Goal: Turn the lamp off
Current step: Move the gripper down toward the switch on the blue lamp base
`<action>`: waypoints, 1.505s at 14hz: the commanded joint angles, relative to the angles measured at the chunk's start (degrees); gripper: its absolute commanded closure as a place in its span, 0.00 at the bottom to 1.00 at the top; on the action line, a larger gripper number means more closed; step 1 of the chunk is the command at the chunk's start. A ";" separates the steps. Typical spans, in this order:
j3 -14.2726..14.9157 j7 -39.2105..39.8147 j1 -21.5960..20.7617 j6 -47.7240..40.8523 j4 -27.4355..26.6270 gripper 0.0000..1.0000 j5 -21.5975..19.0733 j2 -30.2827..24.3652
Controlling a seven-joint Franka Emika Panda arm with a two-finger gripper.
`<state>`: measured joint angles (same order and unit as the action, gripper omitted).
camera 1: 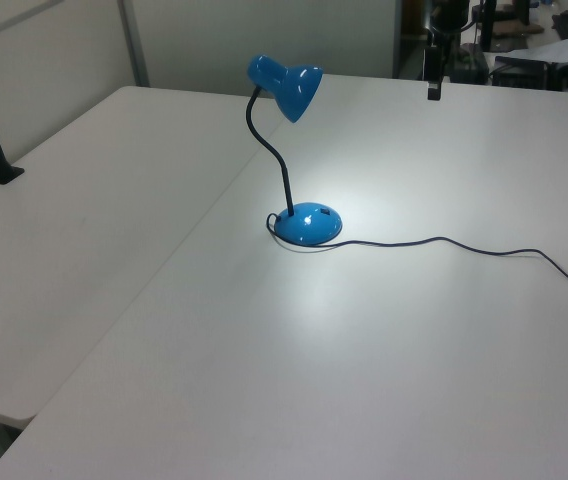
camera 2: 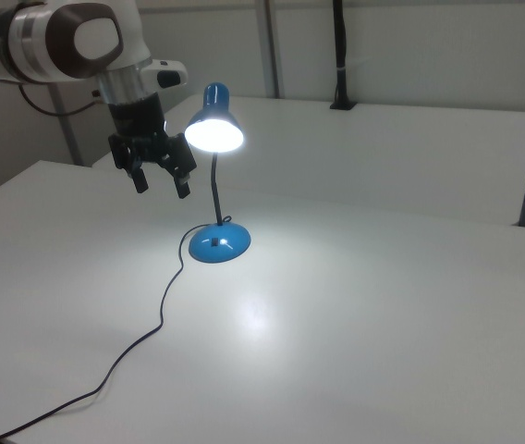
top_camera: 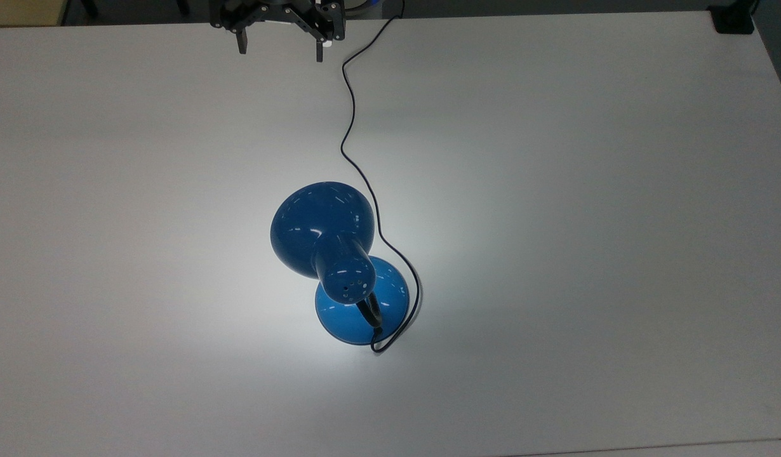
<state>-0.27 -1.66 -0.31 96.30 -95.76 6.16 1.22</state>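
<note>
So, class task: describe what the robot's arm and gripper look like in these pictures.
The arm has rounded white segments with a dark grey joint cap and a silver wrist. A black cable loops behind it. The gripper is black and angular, with two slim black fingers.

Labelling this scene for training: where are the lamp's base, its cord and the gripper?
lamp base (camera 2: 219, 245), right view, top of the blue disc.
cord (top_camera: 347, 120), top view, mid-run across the table.
gripper (camera 2: 162, 183), right view, between the open fingertips.

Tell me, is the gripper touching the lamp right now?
Apart. In the top view the gripper hangs at the table's far edge, with bare table between it and the lamp.
</note>
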 commanded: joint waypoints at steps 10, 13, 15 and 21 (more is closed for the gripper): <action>0.35 6.05 -0.04 -2.43 1.45 0.94 -1.49 0.36; 0.35 6.32 -0.04 -2.17 1.45 1.00 -1.76 0.54; 0.35 8.68 0.14 -2.17 1.45 1.00 -2.11 0.45; 0.18 12.74 0.67 4.05 -1.08 1.00 -6.77 1.68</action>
<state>-0.04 8.69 0.19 96.41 -95.46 2.10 1.90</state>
